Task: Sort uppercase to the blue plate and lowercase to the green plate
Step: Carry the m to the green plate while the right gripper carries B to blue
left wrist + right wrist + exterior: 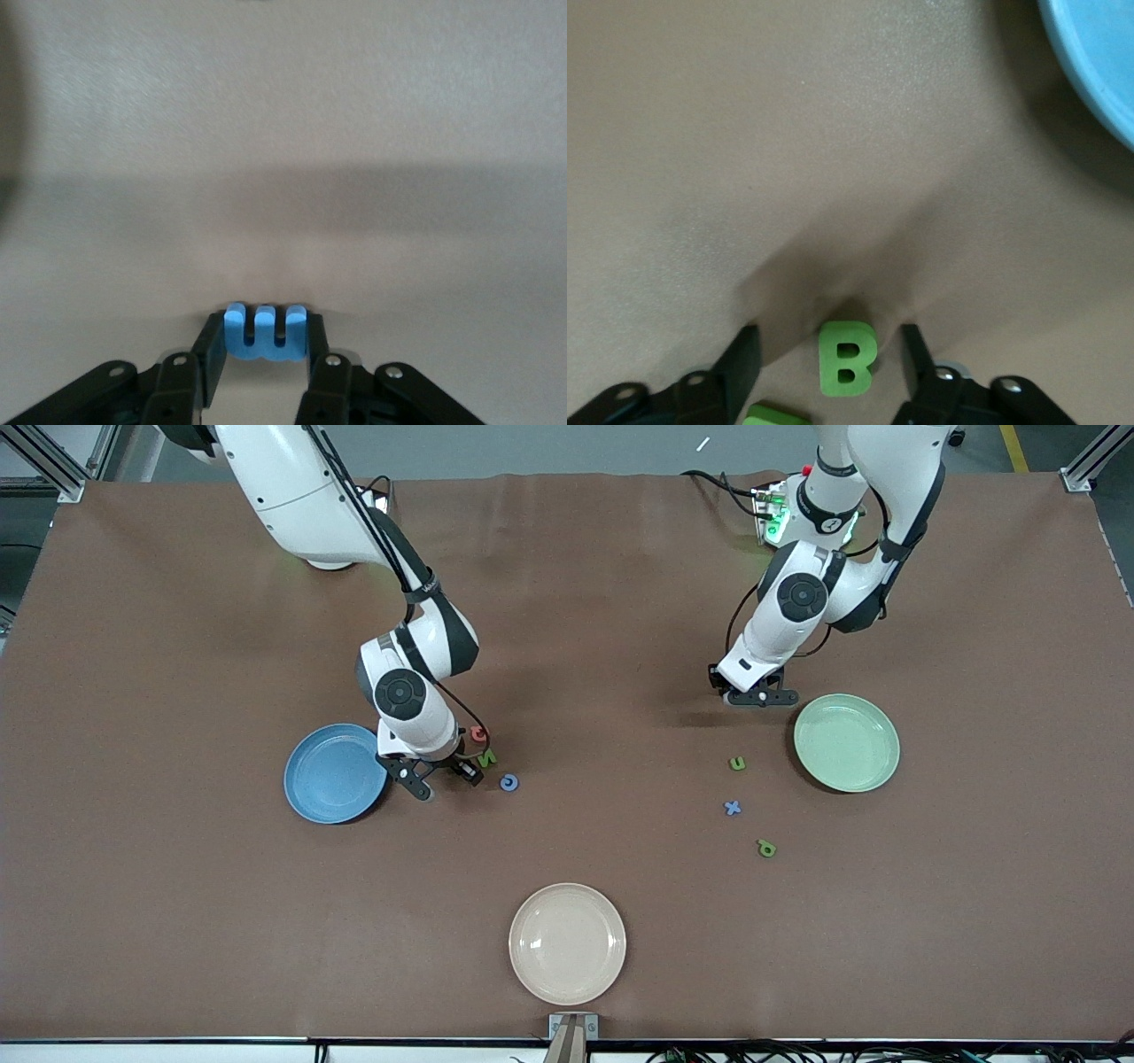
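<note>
Blue plate (pixel 335 773): on the tabletop, nine o'clock of the right claw (pixel 431 779).
Right claw: arm bent steeply down, fingers apart, straddling the green B (pixel 847 358) without touching it.
Red Q (pixel 479 734), green N (pixel 487 758), blue C (pixel 509 782): clustered three o'clock of that claw.
Cream plate (pixel 567 943): six o'clock, nearest the front camera.
Green u (pixel 737 763), blue x (pixel 732 808), green p (pixel 766 849): eight o'clock of the green plate (pixel 846 742).
Left claw (pixel 755 697): arm angled down, clamped on the blue m (pixel 265 332), nine o'clock of the green plate.
</note>
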Controlling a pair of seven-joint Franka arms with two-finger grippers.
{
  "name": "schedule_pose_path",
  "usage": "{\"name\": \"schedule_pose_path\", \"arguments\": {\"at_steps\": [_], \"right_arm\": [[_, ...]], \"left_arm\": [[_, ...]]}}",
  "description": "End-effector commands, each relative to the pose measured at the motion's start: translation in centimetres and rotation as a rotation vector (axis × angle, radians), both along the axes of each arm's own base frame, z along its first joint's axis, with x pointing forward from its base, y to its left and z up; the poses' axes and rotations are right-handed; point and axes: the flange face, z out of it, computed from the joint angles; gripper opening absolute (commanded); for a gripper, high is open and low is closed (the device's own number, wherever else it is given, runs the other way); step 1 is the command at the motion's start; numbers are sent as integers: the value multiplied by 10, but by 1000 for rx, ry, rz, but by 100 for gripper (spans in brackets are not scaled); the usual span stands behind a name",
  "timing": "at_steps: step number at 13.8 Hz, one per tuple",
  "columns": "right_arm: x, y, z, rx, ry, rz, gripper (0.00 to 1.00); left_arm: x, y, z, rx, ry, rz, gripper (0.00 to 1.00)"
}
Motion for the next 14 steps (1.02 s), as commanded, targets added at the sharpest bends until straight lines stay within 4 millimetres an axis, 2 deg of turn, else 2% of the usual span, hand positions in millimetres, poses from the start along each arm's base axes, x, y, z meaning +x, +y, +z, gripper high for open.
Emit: {"name": "schedule_pose_path", "arguments": {"at_steps": [1,4,7,8,9,11,12,14], "right_arm": [[-5,-2,-4,-11,9,-13,54],[-8,-3,-7,-15,18,-14,37],[-11,-2,-9,-18,23,-5,6],[-10,-2,-7,-19,24,0,1],[-9,-3,-4,-22,27,4,0],[-4,-12,8,-30,43,27,0],[3,-24,24,-29,54,53,0],[19,-62,55,-25,90,86,0]], "left_arm": [[22,17,41,42,-16,1,24],[48,52,69,79,-34,-18,24],[66,92,74,77,-42,-35,24],[71,106,75,81,-45,-46,24],[74,126,73,89,-42,-53,24],[76,151,66,111,-34,-67,24],[76,161,61,120,-30,-71,24],[78,179,49,129,-38,-75,24]]}}
